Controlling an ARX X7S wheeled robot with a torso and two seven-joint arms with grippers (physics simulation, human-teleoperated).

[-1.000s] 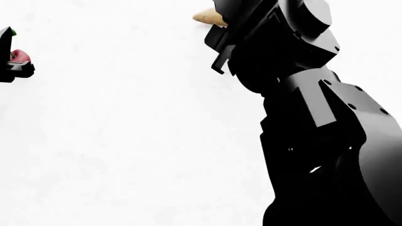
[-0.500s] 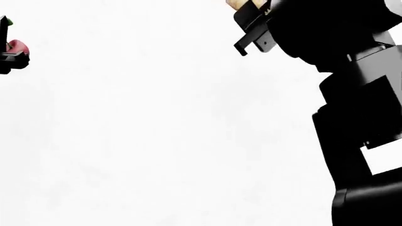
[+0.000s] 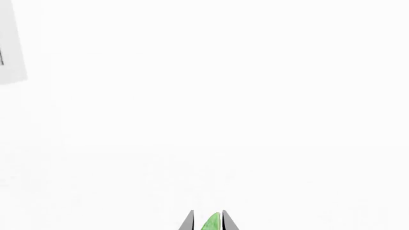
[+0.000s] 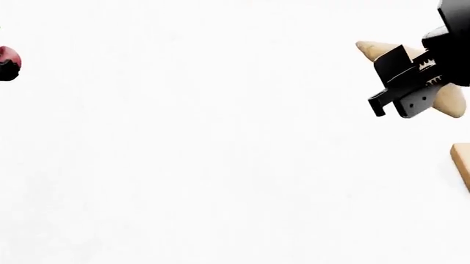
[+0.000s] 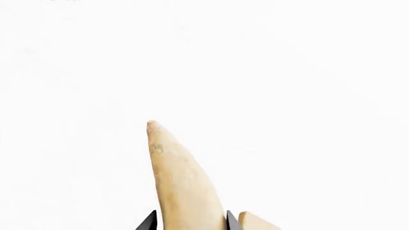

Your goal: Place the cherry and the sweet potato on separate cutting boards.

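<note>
A: Head view, your right end effector (image 4: 400,88) is clenched across a smooth, pale tan, tapered sweet potato (image 4: 376,50), carried above the white desk (image 4: 220,165); a light-wood board corner (image 4: 463,159) lies nearby.

B: And your left end effector (image 3: 208,224)?

A: At the left edge, it grips a tiny round dark-red cherry (image 4: 7,56); its green leaf (image 3: 211,222) shows between the fingers.

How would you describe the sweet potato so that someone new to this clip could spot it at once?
Look to the far right of the head view, where the black right tool hangs over the white surface. Clamped in it is the sweet potato, a pale tan lump with pointed ends. It is far bigger and paler than the dark-red cherry at the left edge.
</note>
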